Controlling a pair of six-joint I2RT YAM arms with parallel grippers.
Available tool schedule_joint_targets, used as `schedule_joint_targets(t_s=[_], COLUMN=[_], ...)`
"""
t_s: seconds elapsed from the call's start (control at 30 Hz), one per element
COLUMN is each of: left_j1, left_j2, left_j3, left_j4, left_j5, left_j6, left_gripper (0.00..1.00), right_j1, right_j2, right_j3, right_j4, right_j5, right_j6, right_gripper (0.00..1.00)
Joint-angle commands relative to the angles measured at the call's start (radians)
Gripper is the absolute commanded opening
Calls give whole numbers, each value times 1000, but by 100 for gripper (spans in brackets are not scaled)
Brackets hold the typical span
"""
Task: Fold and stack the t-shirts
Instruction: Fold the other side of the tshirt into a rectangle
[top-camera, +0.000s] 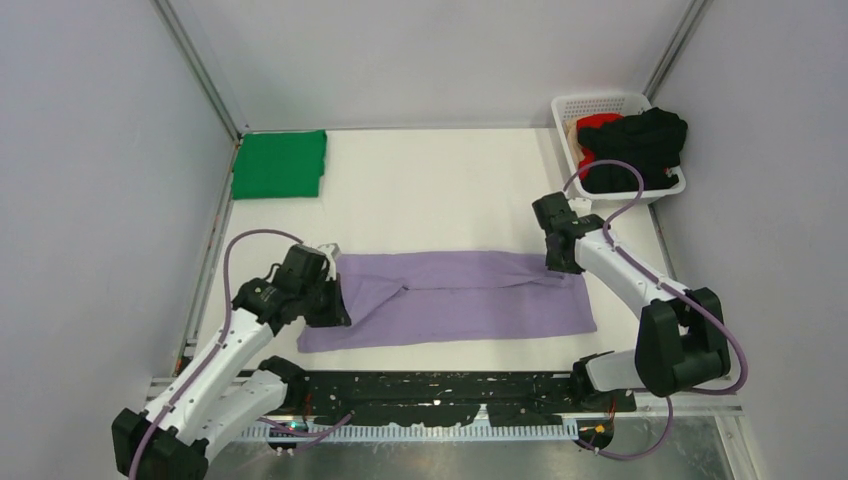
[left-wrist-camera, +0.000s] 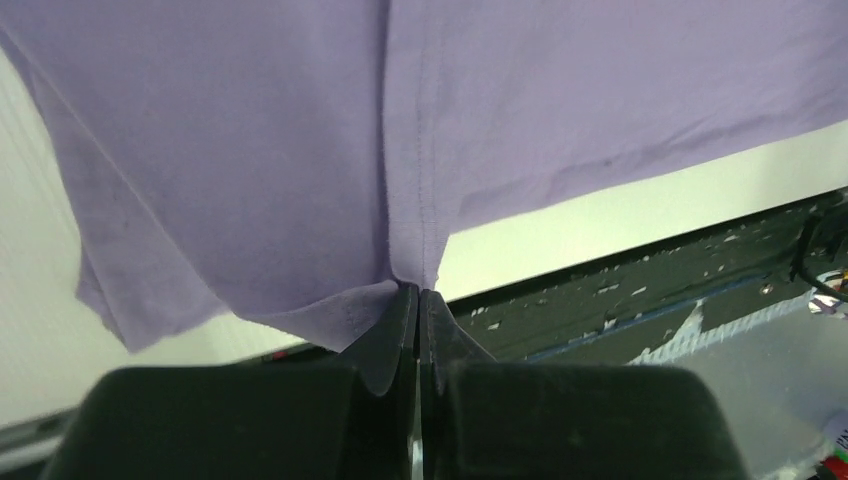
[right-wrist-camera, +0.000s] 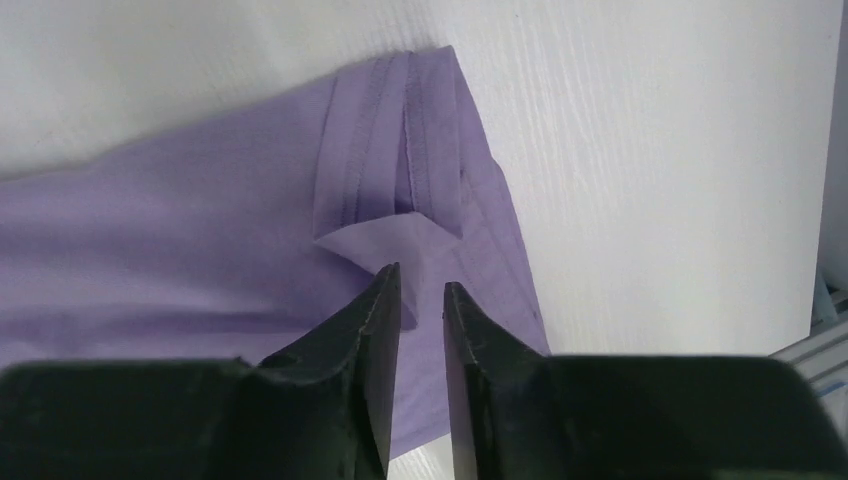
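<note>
Where the lavender t-shirt (top-camera: 450, 298) lies as a long folded band across the middle of the white table (top-camera: 450, 190), bare tabletop runs beyond it to the far wall. The left gripper (left-wrist-camera: 419, 292) is pinched tight on the shirt's soft left edge. The right gripper (right-wrist-camera: 422, 280) stands slightly parted over the stitched hem corner at the right end. A folded green t-shirt (top-camera: 280, 163) sits far left. A black t-shirt (top-camera: 645, 140) and a red t-shirt (top-camera: 598, 122) are heaped in the perforated white basket (top-camera: 600, 103) far right.

White-shelled arms (top-camera: 232, 350) with black joints (top-camera: 300, 275) and looping lilac cables (top-camera: 226, 270)
</note>
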Motion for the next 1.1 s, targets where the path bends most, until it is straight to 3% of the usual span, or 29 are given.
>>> schedule_joint_targets(t_s=[0.0, 0.03, 0.07, 0.2, 0.23, 0.37, 0.5, 0.6, 0.9, 1.07], left_j1=[-17, -17, -17, -17, -17, -17, -17, -15, -16, -26], left_j2=[89, 111, 125, 95, 80, 48, 125, 293, 665, 698], left_j3=[23, 38, 51, 85, 95, 115, 88, 101, 208, 167], left_j4=[-208, -250, -286, -342, -332, -160, 144, 323, 454, 542], left_j5=[-70, -90, -115, -157, -156, -95, -28, 41, 100, 197], left_j6=[-111, -128, -145, -148, -142, -116, -103, -91, -54, -69], left_gripper=[0, 3, 17, 96, 99, 100, 100, 100, 100, 100], right_j1=[1, 1, 1, -3, -6, -7, -10, -17, -59, -95], right_j2=[17, 18, 18, -10, -19, -90, -175, -188, -130, -24], right_j3=[11, 10, 10, 17, 21, 20, -19, -38, -102, -123], right_j4=[-96, -109, -132, -170, -165, -84, 84, 144, 172, 161], right_j5=[125, 136, 152, 189, 189, 117, -34, -89, -106, -137], right_j6=[88, 105, 113, 150, 150, 110, 58, 41, 27, 25], right_gripper=[37, 47, 55, 79, 83, 98, 96, 95, 99, 83])
